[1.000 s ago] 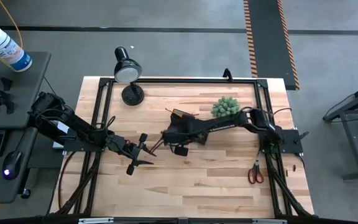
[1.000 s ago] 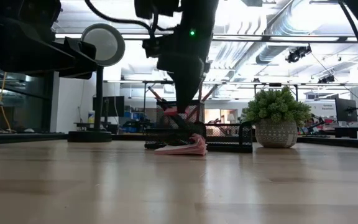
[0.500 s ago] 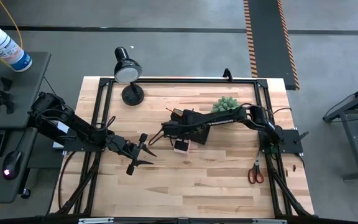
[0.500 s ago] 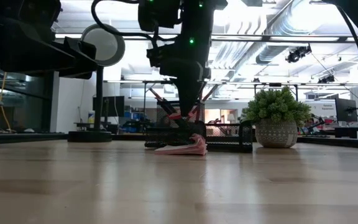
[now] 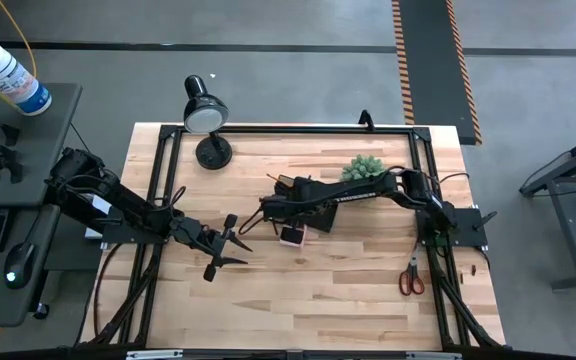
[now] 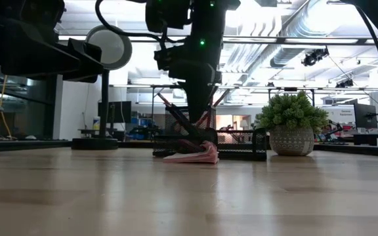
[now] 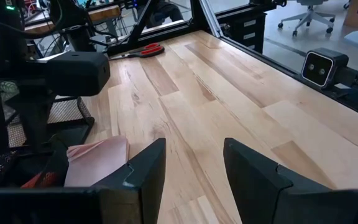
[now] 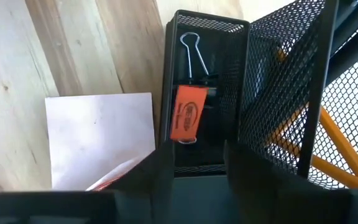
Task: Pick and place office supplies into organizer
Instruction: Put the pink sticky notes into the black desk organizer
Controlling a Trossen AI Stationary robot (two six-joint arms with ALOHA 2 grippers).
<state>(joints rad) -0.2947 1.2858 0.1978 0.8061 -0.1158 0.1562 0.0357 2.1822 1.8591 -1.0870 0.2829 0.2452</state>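
Note:
The black mesh organizer (image 8: 229, 74) stands mid-table, partly under my right arm in the high view (image 5: 323, 218). A binder clip with an orange tag (image 8: 190, 112) lies in its low front compartment. Orange pencils (image 8: 319, 140) lean in its taller section. A pink sticky-note pad (image 5: 290, 236) lies on the wood against the organizer's front. My right gripper (image 8: 194, 167) hangs open above the front compartment, pointing down, touching nothing. Red-handled scissors (image 5: 411, 278) lie flat near the right edge. My left gripper (image 5: 230, 240) waits open, low over the table, left of the pad.
A potted green plant (image 5: 363, 168) stands just right of the organizer, and a black desk lamp (image 5: 206, 115) at the far left corner. Bare wood spans the near half of the table (image 5: 308, 300). A black frame rail (image 5: 288, 128) runs around the tabletop.
My right gripper has moved only slightly, uncovering the pink pad in the high view, and opened wider above the organizer. The orange-tagged clip that showed between its fingers in the low view has dropped out of them.

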